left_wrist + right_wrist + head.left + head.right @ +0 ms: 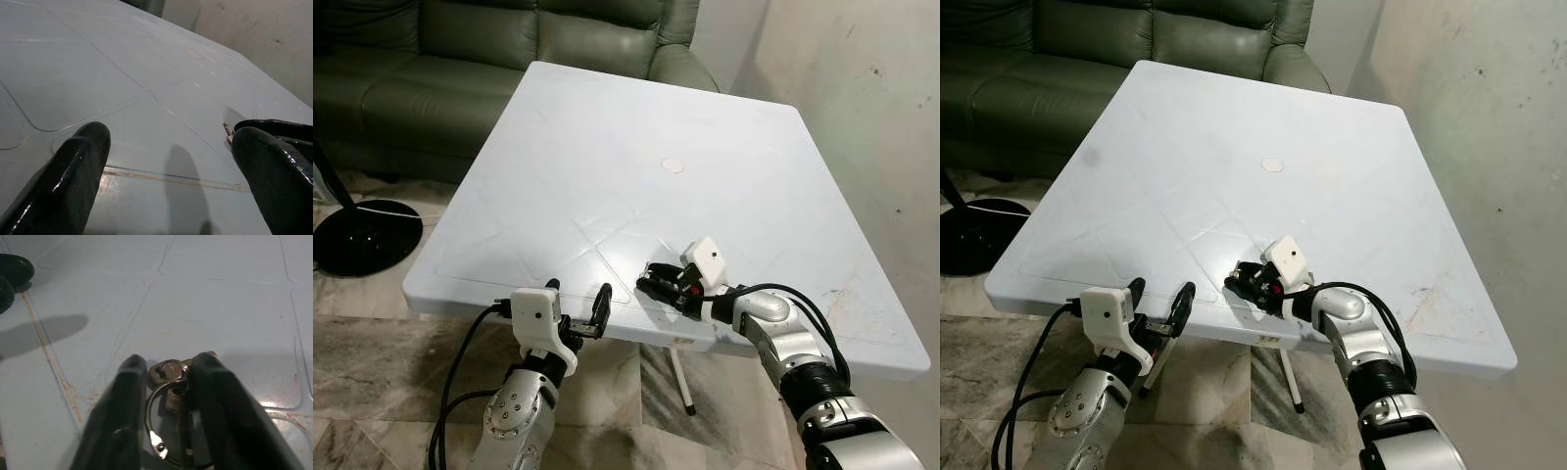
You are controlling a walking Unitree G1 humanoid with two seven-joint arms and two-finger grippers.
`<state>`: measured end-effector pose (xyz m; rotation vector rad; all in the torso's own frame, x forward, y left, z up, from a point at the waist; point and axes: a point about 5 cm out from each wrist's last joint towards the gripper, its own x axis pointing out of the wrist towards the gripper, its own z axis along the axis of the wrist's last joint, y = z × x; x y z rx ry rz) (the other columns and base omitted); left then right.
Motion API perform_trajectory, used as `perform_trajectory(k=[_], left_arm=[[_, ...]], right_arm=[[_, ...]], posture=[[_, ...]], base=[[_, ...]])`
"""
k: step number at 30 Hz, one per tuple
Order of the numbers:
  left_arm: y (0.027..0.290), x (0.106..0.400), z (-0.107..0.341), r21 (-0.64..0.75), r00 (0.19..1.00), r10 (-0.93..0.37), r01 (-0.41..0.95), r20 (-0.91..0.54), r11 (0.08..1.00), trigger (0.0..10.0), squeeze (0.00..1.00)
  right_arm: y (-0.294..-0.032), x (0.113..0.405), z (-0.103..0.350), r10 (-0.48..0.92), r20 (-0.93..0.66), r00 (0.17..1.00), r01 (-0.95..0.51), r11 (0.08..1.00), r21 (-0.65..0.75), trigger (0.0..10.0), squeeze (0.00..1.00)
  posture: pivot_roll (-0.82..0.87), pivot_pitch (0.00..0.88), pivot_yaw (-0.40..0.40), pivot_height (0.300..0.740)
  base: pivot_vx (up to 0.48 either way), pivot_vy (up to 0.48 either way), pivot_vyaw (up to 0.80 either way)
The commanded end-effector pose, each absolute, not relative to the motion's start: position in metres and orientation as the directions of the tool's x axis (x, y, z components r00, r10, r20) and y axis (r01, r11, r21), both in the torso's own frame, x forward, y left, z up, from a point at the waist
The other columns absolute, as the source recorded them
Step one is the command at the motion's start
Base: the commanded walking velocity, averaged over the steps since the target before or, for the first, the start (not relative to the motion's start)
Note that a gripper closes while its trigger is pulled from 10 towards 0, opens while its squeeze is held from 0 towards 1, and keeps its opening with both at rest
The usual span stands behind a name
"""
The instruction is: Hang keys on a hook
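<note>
Keys [172, 382], one bunch on a ring, are lying on the white worktop [607, 147] near its front edge, clamped between the right pincer [651, 282] fingers. The left pincer [578, 304] is hovering at the front edge around 7 o'clock, fingers apart. Bare worktop is stretching toward 12 o'clock

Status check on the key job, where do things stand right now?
Right gripper low on the white table, jaws closed around the keys. Left gripper open, idle at the table's near edge. No hook seen.
</note>
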<state>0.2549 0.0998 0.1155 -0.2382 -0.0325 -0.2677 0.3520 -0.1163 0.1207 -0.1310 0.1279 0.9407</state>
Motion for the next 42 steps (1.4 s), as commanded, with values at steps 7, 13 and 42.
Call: perform_trajectory(k=[7,13,42], left_arm=[[0.091,0.250,0.103,-0.285,0.968,-0.252,0.239,-0.009,0.928,10.0,0.00],[0.093,0.251,0.103,-0.291,0.970,-0.243,0.231,-0.008,0.929,10.0,0.00],[0.099,0.295,0.120,-0.248,0.966,-0.244,0.257,0.081,0.934,10.0,0.00]], right_arm=[[-0.118,0.355,0.124,0.791,-0.160,0.590,-0.806,0.587,-0.069,0.0,0.00],[-0.120,0.356,0.124,0.791,-0.155,0.592,-0.805,0.588,-0.074,0.0,0.00],[-0.142,0.357,0.171,0.466,0.317,0.826,-0.558,0.760,0.335,1.2,0.00]], posture=[[0.09,0.201,-0.174,0.740],[0.09,0.199,-0.175,0.740],[0.07,0.075,-0.151,0.740]], base=[[0.000,0.000,0.00],[0.000,0.000,0.00],[0.000,0.000,0.00]])
